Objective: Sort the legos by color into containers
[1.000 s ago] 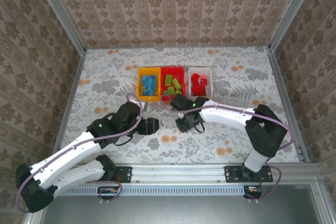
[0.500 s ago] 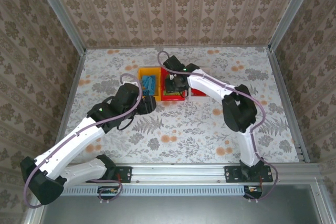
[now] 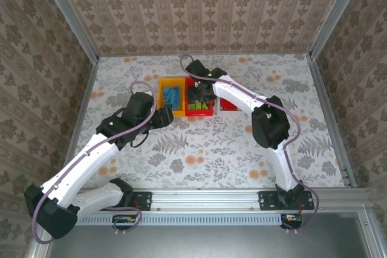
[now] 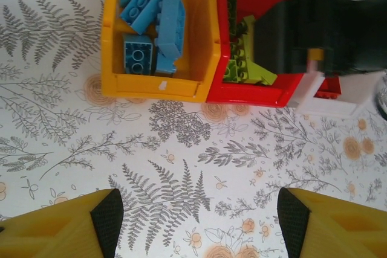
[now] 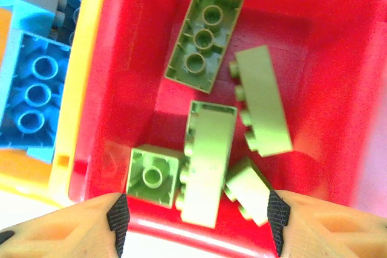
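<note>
**Top, left-wrist and right-wrist views.** 3 bins stand in a row at the middle of the far half of the table: yellow-orange bin, red bin, white bin. The yellow-orange and red bins touch side wall to side wall; the white bin sits just beside the red one and is largely covered by the right arm.

Blue legos lie piled in the yellow-orange bin. 5 lime green legos lie on the red bin's floor, mostly toward its near wall.

The right gripper hangs over the middle of the red bin, jaws spread wide with nothing between them. The left gripper hovers over the table near the yellow-orange bin, on its near side, jaws likewise wide apart and holding nothing.

Open patterned tabletop runs from the bins' near walls to the left fingers. Metal rails border the table.
</note>
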Available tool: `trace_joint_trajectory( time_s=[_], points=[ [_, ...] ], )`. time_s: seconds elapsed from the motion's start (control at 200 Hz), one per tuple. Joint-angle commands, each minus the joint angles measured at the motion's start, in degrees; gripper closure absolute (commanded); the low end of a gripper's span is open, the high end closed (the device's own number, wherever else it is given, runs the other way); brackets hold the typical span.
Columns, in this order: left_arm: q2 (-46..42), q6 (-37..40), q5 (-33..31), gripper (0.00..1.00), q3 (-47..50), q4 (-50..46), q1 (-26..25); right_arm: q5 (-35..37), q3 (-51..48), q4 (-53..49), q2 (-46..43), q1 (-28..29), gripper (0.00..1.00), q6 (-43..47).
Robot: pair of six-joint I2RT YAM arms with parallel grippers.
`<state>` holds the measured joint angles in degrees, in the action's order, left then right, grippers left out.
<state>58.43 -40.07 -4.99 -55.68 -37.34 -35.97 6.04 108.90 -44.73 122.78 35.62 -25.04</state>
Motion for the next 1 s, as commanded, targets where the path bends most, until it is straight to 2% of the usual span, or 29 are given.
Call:
trace_joint_trajectory(
  time_s=[0.0,0.11,0.115,0.13,0.145,0.16,0.165,0.18,0.19,0.29,0.4,0.45,0.52,0.58,0.65,0.74,0.795,0.92,0.965,0.995],
  points=[
    [0.7,0.7,2.9,0.28,-2.3,-2.0,3.6,4.0,-6.2,2.8,-11.2,-0.1,0.32,2.6],
    [3.2,0.9,5.8,0.28,-3.5,-4.5,9.0,4.5,-16.5,7.5,-20.4,-0.7,0.27,4.3],
    [3.3,0.9,5.9,0.28,-3.5,-4.6,9.2,4.5,-17.0,7.7,-20.8,-0.8,0.23,4.3],
    [3.6,1.0,6.3,0.28,-3.6,-4.9,10.8,4.3,-18.8,8.5,-22.3,-1.1,0.05,4.4],
    [3.9,1.1,6.7,0.27,-3.8,-5.2,11.8,3.9,-20.6,9.1,-23.8,-1.3,0.01,4.6],
    [4.1,1.3,7.2,0.26,-3.8,-5.4,12.9,3.6,-22.3,9.8,-25.2,-1.6,0.01,4.6],
    [4.3,1.4,7.3,0.22,-3.9,-5.5,13.2,3.5,-22.8,10.1,-25.7,-1.8,0.0,4.6],
    [4.5,1.5,7.9,0.04,-3.9,-5.7,14.1,3.2,-24.6,10.9,-27.2,-2.2,0.0,4.6],
    [4.7,1.6,8.2,0.01,-4.0,-5.8,14.7,3.2,-25.8,11.4,-28.2,-2.5,0.0,4.5],
    [5.9,1.9,12.9,0.0,-3.7,-6.2,21.9,4.0,-36.5,13.2,-37.7,-6.6,0.0,1.5],
    [3.9,4.7,15.0,0.0,-1.8,-2.5,27.7,9.9,-45.9,12.8,-48.5,-13.0,0.0,-2.3],
    [3.1,5.8,10.5,0.0,-1.8,-3.7,28.8,17.4,-50.2,13.3,-53.0,-15.0,0.0,-4.3],
    [3.0,4.8,-2.5,0.0,-2.4,-7.5,28.9,24.5,-57.6,17.8,-59.3,-18.7,0.0,-3.8],
    [2.3,3.1,-14.6,0.0,-0.5,-7.7,28.3,25.3,-65.3,25.8,-63.9,-22.4,0.01,0.7],
    [-0.4,9.9,-19.3,0.0,5.7,0.8,28.2,25.4,-73.5,35.1,-68.2,-25.7,0.0,4.0],
    [-3.8,18.8,-24.1,0.0,13.8,11.7,28.1,25.9,-78.8,42.8,-67.9,-27.2,0.0,7.5],
    [-4.0,24.3,-24.7,0.0,17.9,17.5,28.2,24.9,-81.0,48.0,-65.8,-27.2,0.0,9.9],
    [-1.5,35.0,-16.3,0.0,25.6,33.2,28.5,22.5,-86.7,65.9,-57.4,-27.1,0.0,14.2],
    [0.7,35.5,-15.3,0.0,27.2,37.9,28.8,21.8,-86.4,69.3,-53.6,-27.2,0.0,14.9],
    [2.5,35.9,-14.5,0.0,27.9,41.3,29.1,20.8,-84.7,68.0,-52.0,-27.3,0.0,15.5]
  ],
)
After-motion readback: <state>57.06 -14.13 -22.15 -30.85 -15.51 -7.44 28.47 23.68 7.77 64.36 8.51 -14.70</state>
